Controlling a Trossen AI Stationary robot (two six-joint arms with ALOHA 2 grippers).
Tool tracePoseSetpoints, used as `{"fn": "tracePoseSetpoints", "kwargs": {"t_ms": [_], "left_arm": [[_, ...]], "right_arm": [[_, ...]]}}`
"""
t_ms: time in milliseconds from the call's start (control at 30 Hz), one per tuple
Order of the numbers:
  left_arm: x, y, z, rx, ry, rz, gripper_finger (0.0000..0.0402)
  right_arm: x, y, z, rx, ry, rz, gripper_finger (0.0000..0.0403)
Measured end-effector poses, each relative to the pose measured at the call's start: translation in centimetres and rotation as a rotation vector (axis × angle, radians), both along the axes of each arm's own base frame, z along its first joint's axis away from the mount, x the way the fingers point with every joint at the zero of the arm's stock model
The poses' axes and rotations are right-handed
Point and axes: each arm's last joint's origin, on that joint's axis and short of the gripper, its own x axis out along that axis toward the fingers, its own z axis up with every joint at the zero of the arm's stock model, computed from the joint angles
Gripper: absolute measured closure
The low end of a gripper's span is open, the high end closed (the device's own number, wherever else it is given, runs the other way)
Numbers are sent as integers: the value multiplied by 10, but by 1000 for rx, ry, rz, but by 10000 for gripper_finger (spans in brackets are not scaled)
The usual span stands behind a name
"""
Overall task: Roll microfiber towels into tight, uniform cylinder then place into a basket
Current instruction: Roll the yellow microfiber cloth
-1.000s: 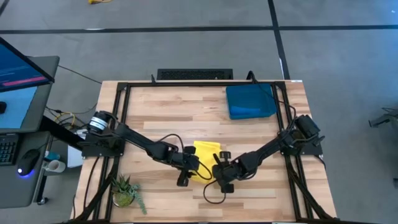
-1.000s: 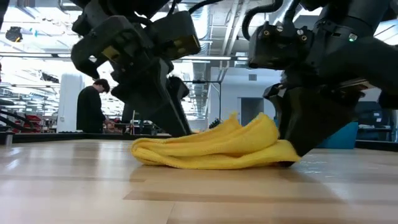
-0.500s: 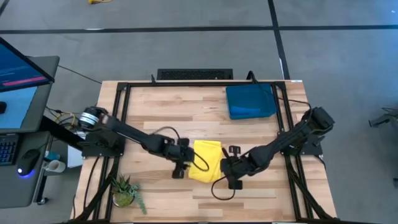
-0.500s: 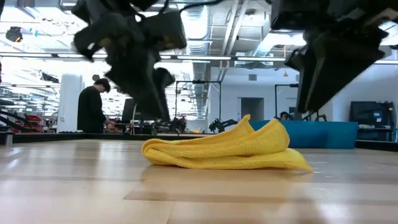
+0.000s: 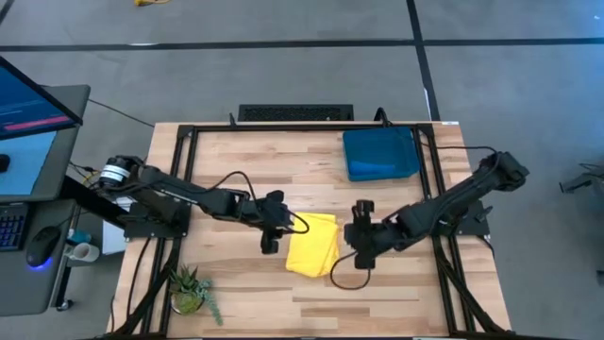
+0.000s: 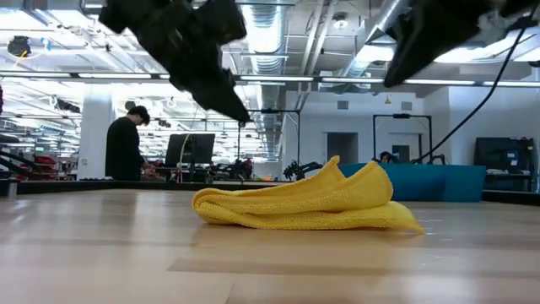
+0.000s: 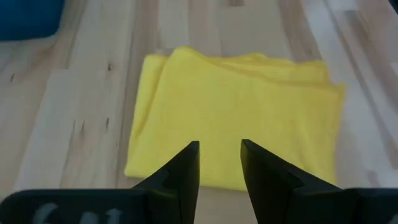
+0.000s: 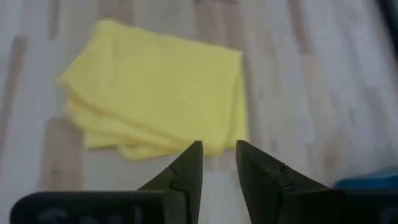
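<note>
Folded yellow towel (image 5: 312, 244), left hand (image 7: 219, 163), right hand (image 8: 217, 163) both released, apparently unlabelled

Bright, even overhead light, soft shadows, blurred moving arms in the low view.

Bright yellow towel (image 5: 312, 245), plain, no print, finely ribbed weave, same yellow on every folded layer. Deep teal-blue bin (image 5: 379, 154), plain and unpatterned. Pale blond wooden table (image 5: 236, 161), striped in long planks from cream to honey, with thin brown grain streaks and small dark knots. Black metal frame (image 5: 185, 142) round the table. Matte black arms, left gripper (image 7: 219, 167) and right gripper (image 8: 217, 163) alike black, fingers dull charcoal. Green spiky plant (image 5: 192, 286) in a yellowish pot. Grey floor (image 5: 283, 57) crossed by dark lines. Blue-lit screen (image 5: 28, 99) with a red band. Person (image 6: 125, 148) in dark clothing.
</note>
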Motion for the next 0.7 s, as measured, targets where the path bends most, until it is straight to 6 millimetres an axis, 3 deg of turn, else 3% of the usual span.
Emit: {"fn": "tracePoseSetpoints", "kwargs": {"t_ms": [133, 300, 467, 700], "left_arm": [[-1, 15, -12, 4, -10, 2, 296], [-2, 38, -16, -4, -3, -5, 297], [-2, 58, -16, -16, -4, -18, 297], [-6, 66, -20, -9, 46, 0, 269]], "right_arm": [[2, -20, 11, -19, -39, -48, 284], [13, -50, 10, 47, -11, -127, 284], [32, -73, -12, 176, 86, -130, 284], [53, -81, -59, 187, 244, -99, 284]]}}
